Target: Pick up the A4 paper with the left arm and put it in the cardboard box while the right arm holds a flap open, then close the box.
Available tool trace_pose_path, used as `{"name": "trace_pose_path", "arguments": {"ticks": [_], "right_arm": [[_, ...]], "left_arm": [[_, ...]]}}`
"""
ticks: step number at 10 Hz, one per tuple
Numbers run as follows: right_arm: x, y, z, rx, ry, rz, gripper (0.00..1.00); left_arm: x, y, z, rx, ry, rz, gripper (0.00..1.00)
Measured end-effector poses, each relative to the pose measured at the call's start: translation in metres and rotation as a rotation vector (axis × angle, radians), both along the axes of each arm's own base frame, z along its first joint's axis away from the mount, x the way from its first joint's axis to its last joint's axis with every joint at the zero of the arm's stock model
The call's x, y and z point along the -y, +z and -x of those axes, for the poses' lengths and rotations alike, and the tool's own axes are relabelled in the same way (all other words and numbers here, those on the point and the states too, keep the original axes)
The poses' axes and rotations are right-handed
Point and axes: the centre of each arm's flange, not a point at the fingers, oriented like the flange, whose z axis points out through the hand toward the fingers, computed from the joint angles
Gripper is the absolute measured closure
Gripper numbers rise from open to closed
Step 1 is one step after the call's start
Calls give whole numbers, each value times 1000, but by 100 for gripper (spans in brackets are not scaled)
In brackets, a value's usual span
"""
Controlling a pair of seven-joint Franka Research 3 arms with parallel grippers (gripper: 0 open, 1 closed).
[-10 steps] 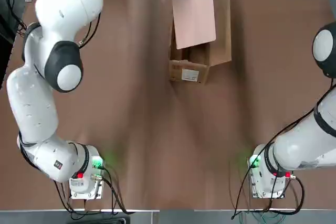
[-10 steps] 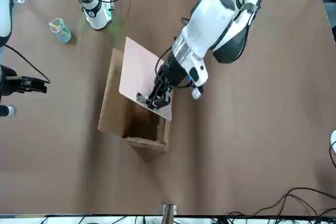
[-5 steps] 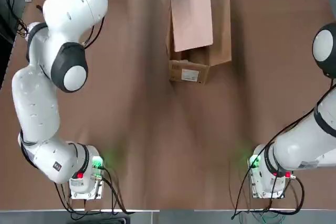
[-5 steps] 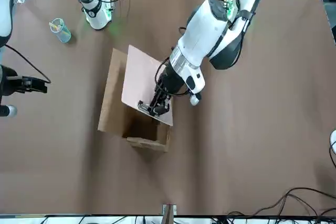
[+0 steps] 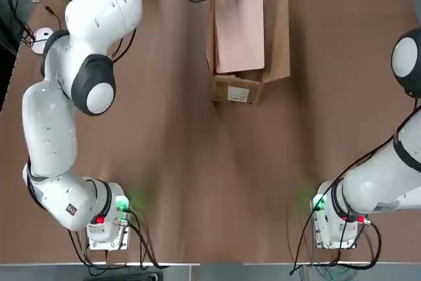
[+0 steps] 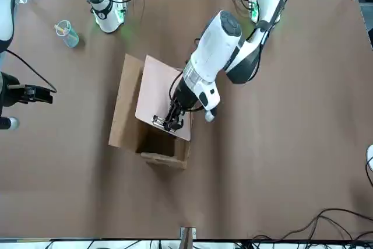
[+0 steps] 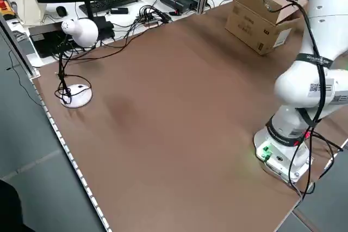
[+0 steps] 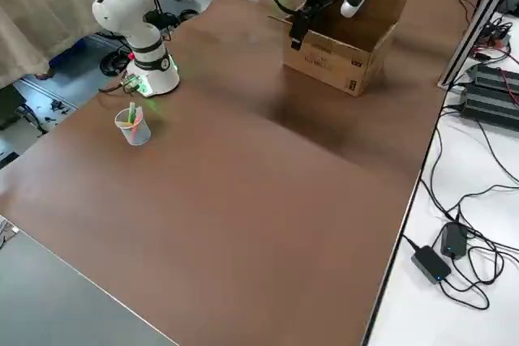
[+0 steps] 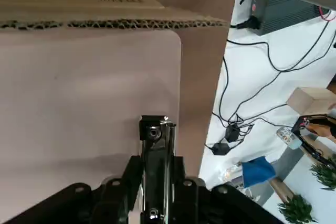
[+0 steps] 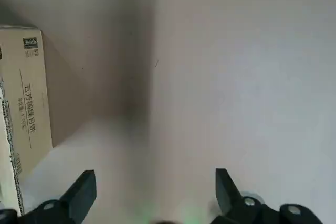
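The cardboard box [image 5: 275, 57] [image 6: 125, 115] stands open at the far middle of the table, white label on its near end. The pinkish A4 paper [image 5: 239, 27] [image 6: 157, 94] slants over the opening, its lower edge at the labelled end wall [image 9: 105, 23]. My left gripper [image 6: 169, 122] is shut on the dark clip [image 9: 156, 132] at the sheet's far short edge. My right gripper [image 6: 36, 93] [image 10: 152, 192] hangs open and empty out to the robot's right, well away from the box [image 10: 23, 93].
A plastic cup [image 6: 67, 33] [image 8: 132, 126] stands near the right arm's base [image 6: 108, 16]. A white desk lamp [image 7: 76, 31] sits at the table's left edge. One long flap [image 5: 283, 31] lies folded outward. Cables and a rail run along the far edge.
The left arm has brought the paper down and toward the box's labelled end, so more of the opening is covered. The right arm has not moved.
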Motion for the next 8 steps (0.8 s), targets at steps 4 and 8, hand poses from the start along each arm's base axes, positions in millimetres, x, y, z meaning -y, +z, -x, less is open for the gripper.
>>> {"name": "trace_pose_path", "arguments": {"ticks": [4, 8], "right_arm": [[-1, 0, 0, 0, 1, -1, 0], [-1, 0, 0, 0, 1, -1, 0]], "left_arm": [[17, -34, 8, -19, -33, -49, 70], [14, -48, 6, -49, -45, -105, 70]]}}
